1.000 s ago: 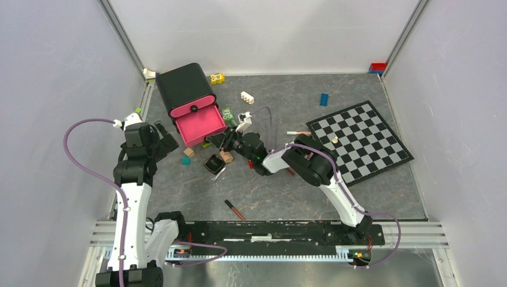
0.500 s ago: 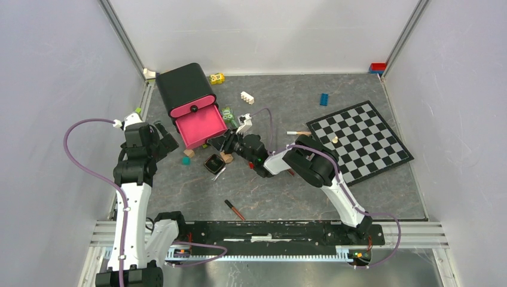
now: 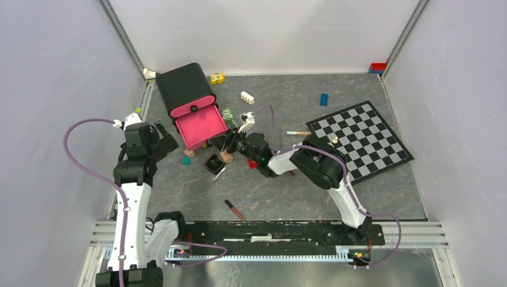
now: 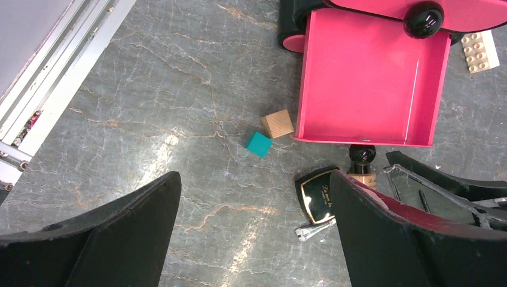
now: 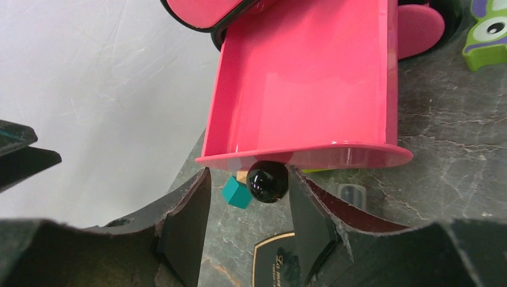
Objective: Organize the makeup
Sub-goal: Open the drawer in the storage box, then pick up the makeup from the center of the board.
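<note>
A small beige bottle (image 4: 362,174) lies on the table just in front of the round black knob of the open pink drawer (image 5: 311,89). My right gripper (image 5: 248,215) straddles the knob, open; the knob sits close to the right finger, with a gap on the left. A square black compact (image 4: 320,194) lies just below it, next to a silver wand (image 4: 314,228). A dark-red tube (image 3: 235,209) lies near the front, and a pink-white pencil (image 3: 298,133) lies by the chessboard. My left gripper (image 4: 254,239) hovers open over bare table, left of the compact.
The black organiser (image 3: 182,86) stands at the back left. A wooden cube (image 4: 278,124) and a teal cube (image 4: 258,144) sit left of the drawer. A green toy (image 5: 490,30), toy bricks (image 3: 247,97) and a chessboard (image 3: 362,140) lie to the right.
My right gripper's jaws have spread apart around the drawer knob and the arm has edged away from the drawer. The left arm has not moved.
</note>
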Available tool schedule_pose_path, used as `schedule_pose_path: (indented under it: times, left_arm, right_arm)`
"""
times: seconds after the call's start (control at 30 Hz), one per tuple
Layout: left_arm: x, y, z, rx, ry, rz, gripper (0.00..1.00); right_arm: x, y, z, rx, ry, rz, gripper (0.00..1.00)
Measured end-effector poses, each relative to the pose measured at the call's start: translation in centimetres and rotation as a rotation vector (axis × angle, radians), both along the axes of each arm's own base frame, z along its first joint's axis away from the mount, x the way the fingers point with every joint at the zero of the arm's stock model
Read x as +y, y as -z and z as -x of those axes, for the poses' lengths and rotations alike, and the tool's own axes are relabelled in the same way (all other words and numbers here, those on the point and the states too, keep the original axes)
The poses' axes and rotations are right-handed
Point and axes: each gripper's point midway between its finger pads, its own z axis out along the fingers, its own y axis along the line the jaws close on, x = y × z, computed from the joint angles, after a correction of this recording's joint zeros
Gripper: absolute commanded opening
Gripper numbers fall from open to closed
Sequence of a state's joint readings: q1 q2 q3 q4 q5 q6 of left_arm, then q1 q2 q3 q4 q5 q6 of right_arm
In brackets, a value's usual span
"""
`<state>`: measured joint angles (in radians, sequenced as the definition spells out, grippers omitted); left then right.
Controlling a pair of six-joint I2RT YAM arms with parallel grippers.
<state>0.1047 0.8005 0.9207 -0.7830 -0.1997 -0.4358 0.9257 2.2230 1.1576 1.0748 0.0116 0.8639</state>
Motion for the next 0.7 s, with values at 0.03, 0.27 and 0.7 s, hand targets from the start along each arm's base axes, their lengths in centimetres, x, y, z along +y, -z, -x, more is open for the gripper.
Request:
schedule_pose_path:
  times: [0.03,0.27,0.7]
  left_arm:
    - [0.0,0.0,0.0,0.0,0.0,0.0,1.0]
    - [0.0,0.0,0.0,0.0,0.0,0.0,1.0]
    - [0.0,0.0,0.0,0.0,0.001,0.001,1.0]
  right_arm:
    - [-0.1,-0.1,0.1,-0.009,0.0,0.006,0.57]
    - [-3.2,-0.1,0.7,-0.084,0.023,0.132,0.56]
    - [-12.5,-1.1,-2.2,-0.164,0.167,0.367,0.57]
